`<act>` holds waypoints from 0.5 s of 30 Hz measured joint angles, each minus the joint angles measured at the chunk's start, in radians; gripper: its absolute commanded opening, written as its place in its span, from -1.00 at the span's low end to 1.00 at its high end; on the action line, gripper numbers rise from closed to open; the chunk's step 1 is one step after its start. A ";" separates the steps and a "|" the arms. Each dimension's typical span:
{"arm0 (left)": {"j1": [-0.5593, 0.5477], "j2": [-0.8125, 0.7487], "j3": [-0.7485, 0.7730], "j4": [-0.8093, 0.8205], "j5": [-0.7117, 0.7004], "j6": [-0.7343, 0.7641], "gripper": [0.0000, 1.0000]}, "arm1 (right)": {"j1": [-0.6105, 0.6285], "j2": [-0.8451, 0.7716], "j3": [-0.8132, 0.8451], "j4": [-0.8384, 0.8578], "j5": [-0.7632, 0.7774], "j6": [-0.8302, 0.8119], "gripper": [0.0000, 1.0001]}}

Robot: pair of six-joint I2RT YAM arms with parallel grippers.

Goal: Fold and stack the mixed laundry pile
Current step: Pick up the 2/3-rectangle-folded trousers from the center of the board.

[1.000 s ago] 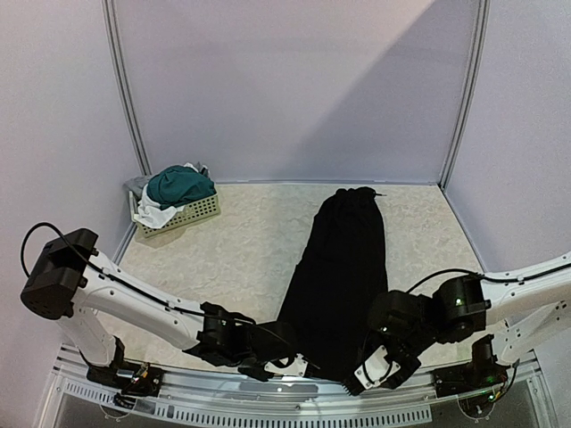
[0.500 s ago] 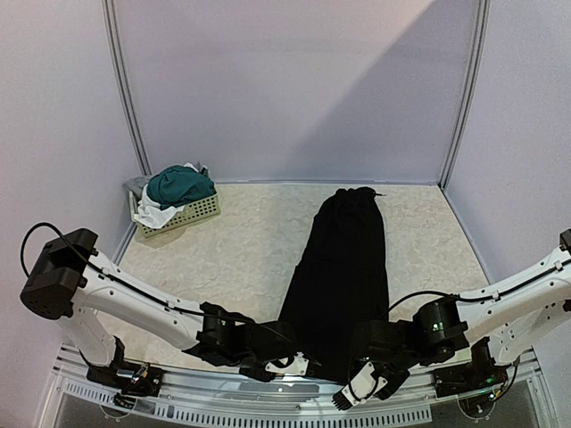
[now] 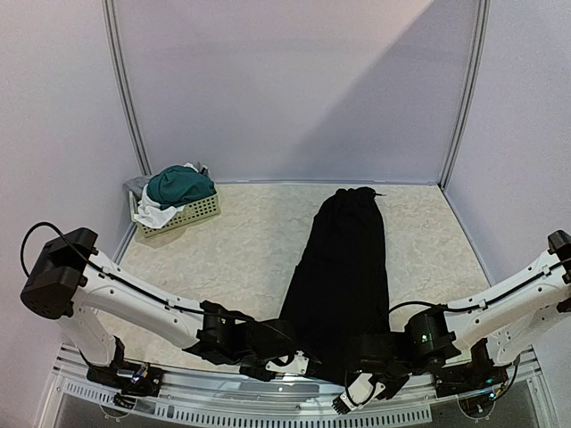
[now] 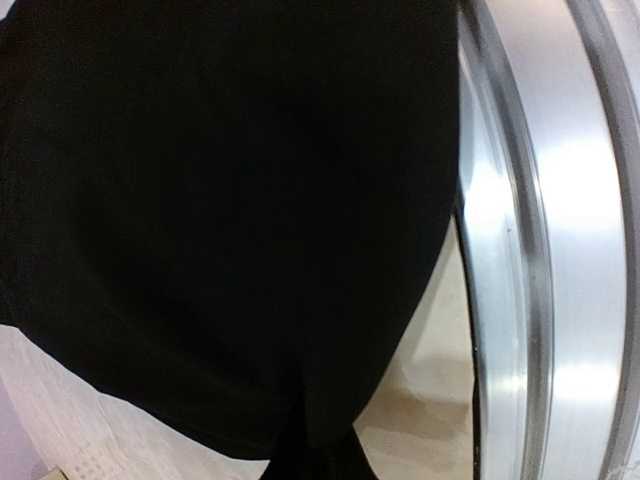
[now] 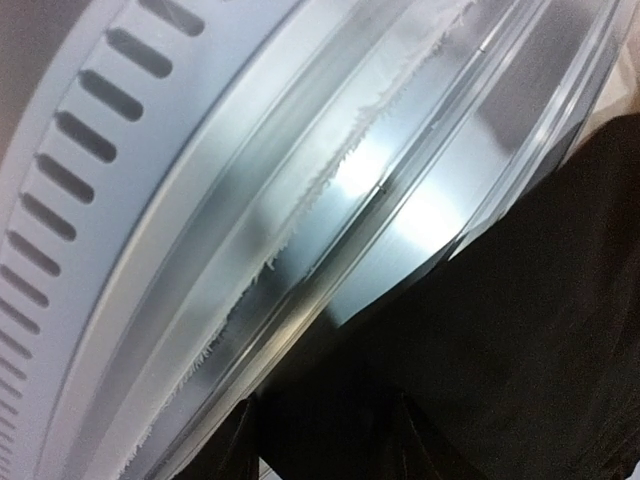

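The long black trousers [image 3: 343,259] lie stretched lengthwise on the table, from the far middle to the near edge. My left gripper [image 3: 293,364] is at their near left corner. In the left wrist view the cloth [image 4: 220,200] bunches into the gripper [image 4: 315,465], which is shut on it. My right gripper [image 3: 355,394] is low at the near right corner. Its jaws [image 5: 320,455] stand apart, with the black hem [image 5: 520,330] between them. The teal-green shorts [image 3: 181,185] and the white cloth [image 3: 153,214] are heaped in the basket.
The pale perforated basket [image 3: 192,214] stands at the far left by the wall. The table's metal front rail [image 3: 268,401] runs right by both grippers and shows close in both wrist views [image 4: 540,250] [image 5: 300,200]. Walls enclose three sides.
My right gripper has moved down, to the trousers' near edge by the rail. My left gripper has stayed at the near left corner.
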 measured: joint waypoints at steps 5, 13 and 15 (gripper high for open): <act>0.001 0.000 0.002 -0.002 0.001 -0.001 -1.00 | 0.006 0.011 -0.003 0.013 0.075 0.016 -0.82; 0.007 0.000 0.041 -0.032 -0.001 0.003 -1.00 | -0.005 -0.101 -0.046 -0.005 0.136 0.021 -0.99; 0.014 0.000 0.062 -0.047 -0.011 0.006 -1.00 | -0.029 -0.155 -0.047 -0.021 0.140 0.017 -0.99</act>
